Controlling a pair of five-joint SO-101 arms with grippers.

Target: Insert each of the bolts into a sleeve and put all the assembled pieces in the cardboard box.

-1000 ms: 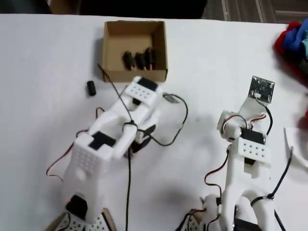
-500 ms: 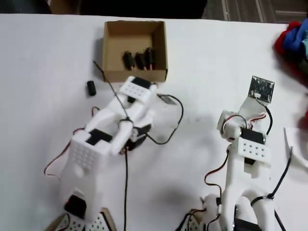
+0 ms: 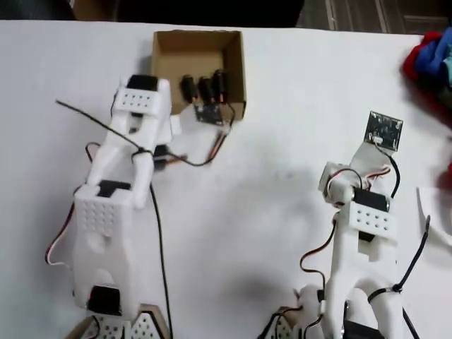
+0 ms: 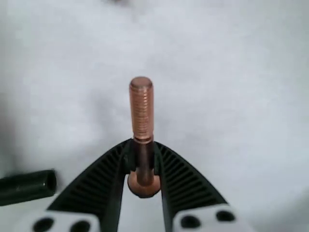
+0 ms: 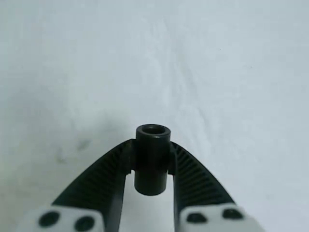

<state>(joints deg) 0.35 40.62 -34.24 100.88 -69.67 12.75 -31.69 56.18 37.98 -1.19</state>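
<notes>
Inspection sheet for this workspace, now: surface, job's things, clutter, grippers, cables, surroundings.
Surface: white table, flat.
Job's things: cardboard box holds three assembled pieces; a copper bolt and a black sleeve are held in the grippers; a second sleeve lies on the table by the left gripper.
Clutter: red and blue cloth heap at the table's right edge.
Grippers: left gripper shut on the bolt near its head; right gripper shut on the sleeve.
Cables: black cable trails along the left arm.
Surroundings: dark floor beyond the far edge.
</notes>
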